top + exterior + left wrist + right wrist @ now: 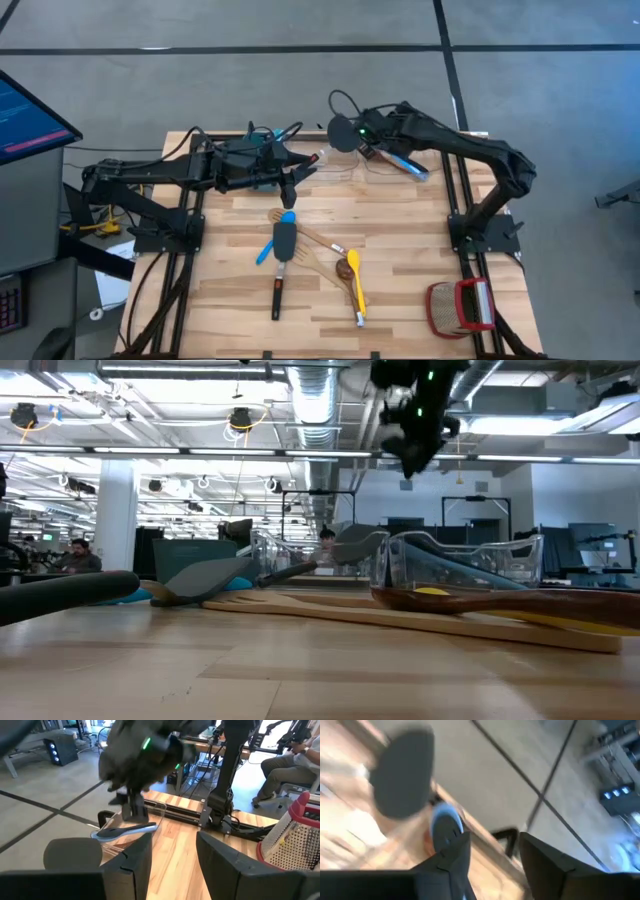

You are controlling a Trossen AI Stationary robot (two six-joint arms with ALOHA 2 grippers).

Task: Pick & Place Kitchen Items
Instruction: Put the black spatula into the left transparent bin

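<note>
My right gripper hangs open over a clear bin at the table's far edge. A black-headed, blue-handled utensil lies slanted in the bin just under its fingers; whether they touch it does not show. My left gripper is open and holds nothing, just left of the bin and above the table. More utensils lie flat mid-table: a black spatula with a black handle over a blue utensil, wooden spoons and a yellow spoon.
A red-and-tan box grater stands at the table's near right corner. A monitor sits off the left side. A seated person is beyond the table. Bare wood lies at the near left and far right.
</note>
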